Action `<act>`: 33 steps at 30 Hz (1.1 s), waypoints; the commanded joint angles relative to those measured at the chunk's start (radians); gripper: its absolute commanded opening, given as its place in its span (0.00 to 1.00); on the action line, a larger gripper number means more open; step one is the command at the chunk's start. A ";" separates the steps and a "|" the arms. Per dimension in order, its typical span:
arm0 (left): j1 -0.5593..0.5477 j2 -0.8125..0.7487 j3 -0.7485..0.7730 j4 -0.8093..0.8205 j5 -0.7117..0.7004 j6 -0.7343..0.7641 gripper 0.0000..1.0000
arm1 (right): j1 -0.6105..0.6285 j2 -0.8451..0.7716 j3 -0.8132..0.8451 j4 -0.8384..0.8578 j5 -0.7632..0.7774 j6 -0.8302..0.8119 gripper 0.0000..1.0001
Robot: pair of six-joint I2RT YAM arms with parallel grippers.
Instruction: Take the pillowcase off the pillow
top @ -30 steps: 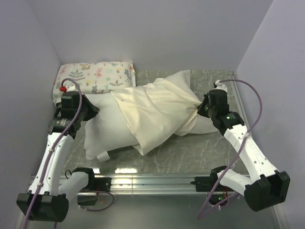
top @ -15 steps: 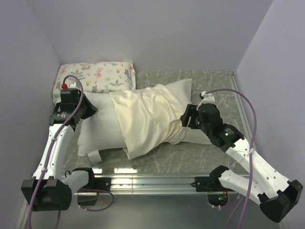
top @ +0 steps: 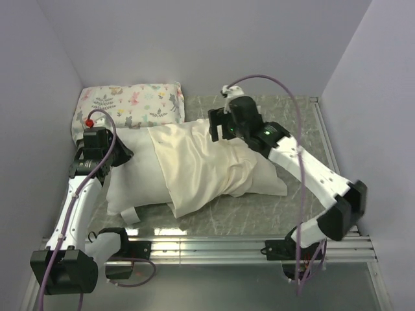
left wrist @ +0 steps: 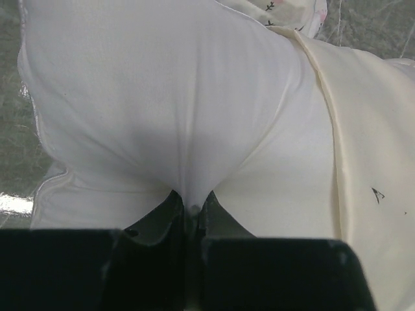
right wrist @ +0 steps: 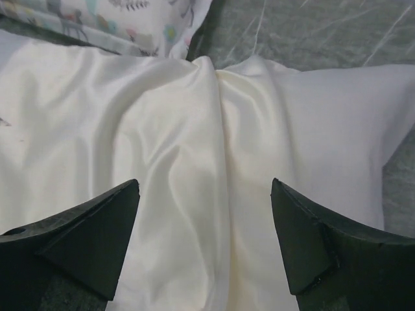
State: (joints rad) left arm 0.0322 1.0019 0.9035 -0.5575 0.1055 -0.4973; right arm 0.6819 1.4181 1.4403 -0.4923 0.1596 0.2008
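Note:
The white pillow (top: 133, 178) lies across the table, its left third bare. The cream pillowcase (top: 204, 165) covers the rest, its open hem running across the pillow. My left gripper (top: 120, 150) is shut on a pinched fold of the pillow (left wrist: 162, 110) at its left end; the gripper (left wrist: 190, 202) shows the fabric drawn between its jaws, with the pillowcase (left wrist: 376, 155) to the right. My right gripper (top: 214, 129) hangs open over the pillowcase's far edge. In the right wrist view the gripper (right wrist: 205, 188) holds nothing, and the creased pillowcase (right wrist: 194, 136) lies below its wide jaws.
A smaller floral-print pillow (top: 130, 103) lies in the back left corner, touching the white pillow; it also shows at the top of the right wrist view (right wrist: 97, 23). Grey walls close in left, back and right. The marbled tabletop (top: 285, 110) shows at back right.
My right gripper let go of the pillowcase's right end, opened wide and swung left and farther back over the pillowcase. The stretched cover went slack. The left gripper kept its pinch.

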 commanded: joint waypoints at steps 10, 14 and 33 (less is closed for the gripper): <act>0.003 -0.042 0.014 0.036 -0.064 0.032 0.00 | 0.015 0.200 0.111 -0.170 0.243 0.029 0.00; 0.023 -0.060 0.031 0.019 -0.149 0.036 0.00 | -0.181 0.079 0.014 -0.172 0.264 0.116 0.00; 0.120 -0.114 0.100 0.059 0.139 0.022 0.70 | -0.280 0.025 -0.222 -0.020 0.155 0.213 0.14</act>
State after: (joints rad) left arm 0.1772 0.9413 0.9119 -0.5442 0.2554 -0.5018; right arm 0.4110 1.4292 1.2320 -0.5503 0.2218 0.4282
